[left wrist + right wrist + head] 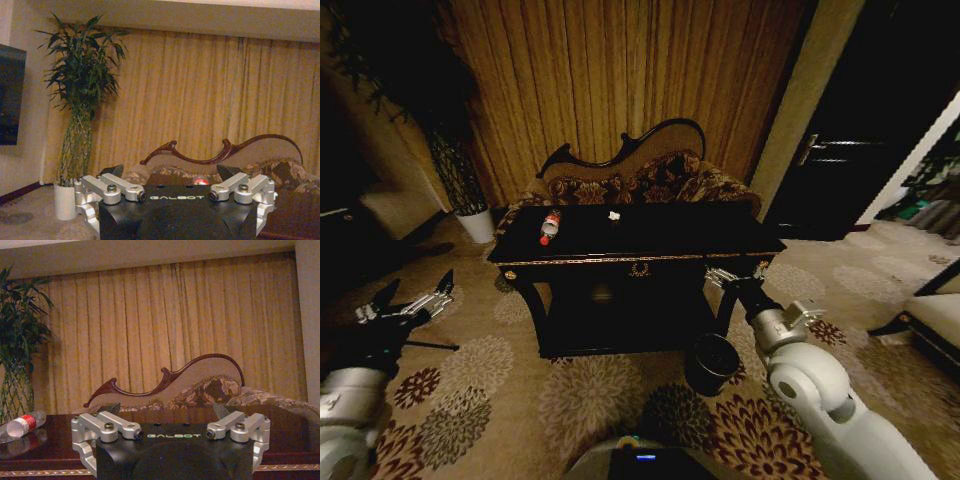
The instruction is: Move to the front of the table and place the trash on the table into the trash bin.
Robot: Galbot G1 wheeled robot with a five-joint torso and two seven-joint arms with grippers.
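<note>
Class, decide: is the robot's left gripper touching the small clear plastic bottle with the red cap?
Apart. In the head view the left gripper hangs over the carpet, while the bottle lies on the black table.

Black glossy tabletop point(670, 235), gold trim on front edge, lower shelf underneath. On it: clear bottle point(550, 226) with red cap lying on its side near the left end; small white scrap point(614, 215) near the back edge, mid-left. Bottle and scrap are apart.

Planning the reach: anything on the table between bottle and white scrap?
Head view: bare glossy tabletop lies between the bottle and the white scrap on the table.
</note>
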